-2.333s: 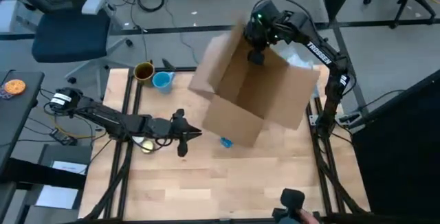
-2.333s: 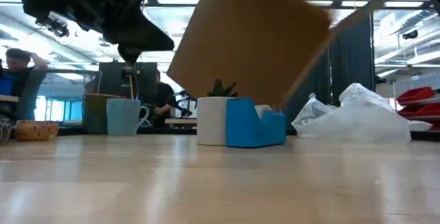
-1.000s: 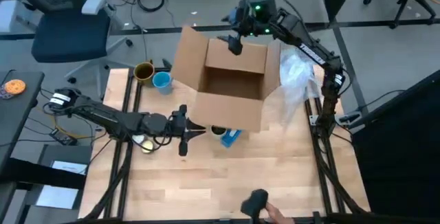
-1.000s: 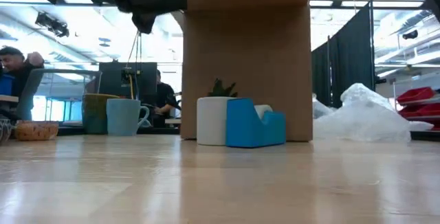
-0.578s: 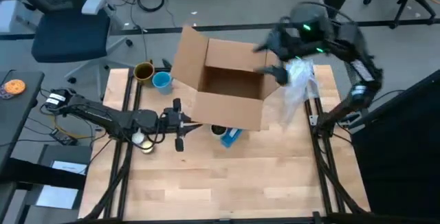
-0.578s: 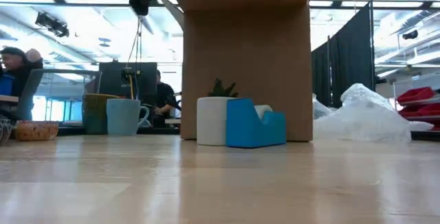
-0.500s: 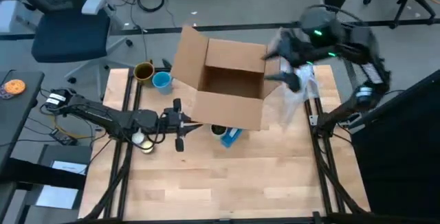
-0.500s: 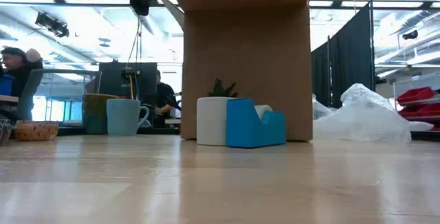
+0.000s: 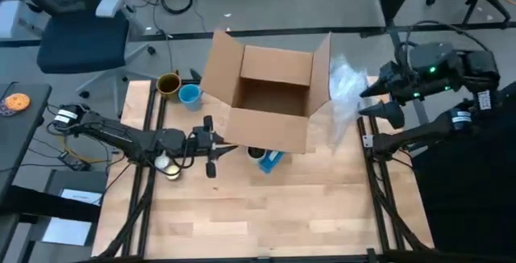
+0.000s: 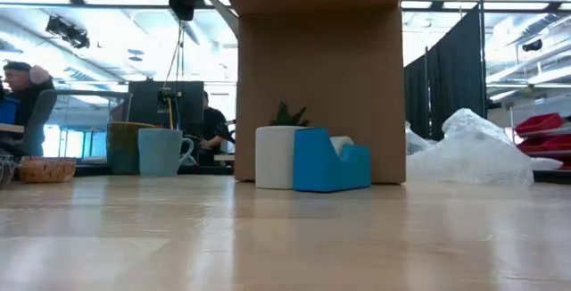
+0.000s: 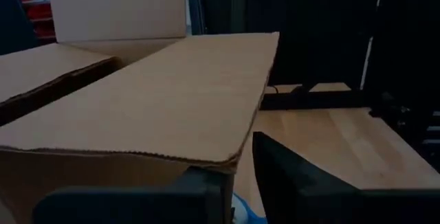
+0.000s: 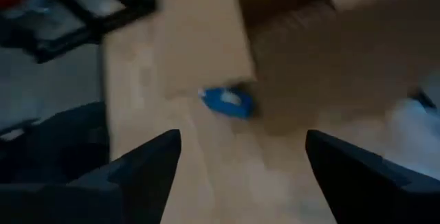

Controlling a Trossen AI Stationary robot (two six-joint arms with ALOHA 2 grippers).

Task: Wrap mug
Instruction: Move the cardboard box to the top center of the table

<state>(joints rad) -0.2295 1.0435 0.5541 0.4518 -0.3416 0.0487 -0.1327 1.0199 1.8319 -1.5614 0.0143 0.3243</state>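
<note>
We saw an open cardboard box (image 9: 270, 98) standing in the upper middle of the high view, its flaps spread upward and to the sides. The task's thing – a mug – appeared more than once: a blue mug (image 9: 190, 94) and a yellow-brown mug (image 9: 168, 83) stood together just left of the box, and a white pot with a small green plant stood in front of the box, at the centre of the low view. Touching the white pot on its right was a blue tape dispenser (image 10: 330, 162). No mug was wrapped or held.

The left gripper (image 9: 209, 146) hung in the left middle of the high view, just beside the lower left corner of the box. In the left wrist view its two fingers (image 11: 302, 183) stood a little apart and held nothing – the box edge was between them, but we could not tell if they touched it.

The right gripper (image 9: 384, 102) was right of the box in the high view, over the table's right edge. Its fingers (image 12: 144, 165) were spread wide and empty. A heap of clear plastic wrap (image 9: 348, 93) lay between it and the box.
</note>
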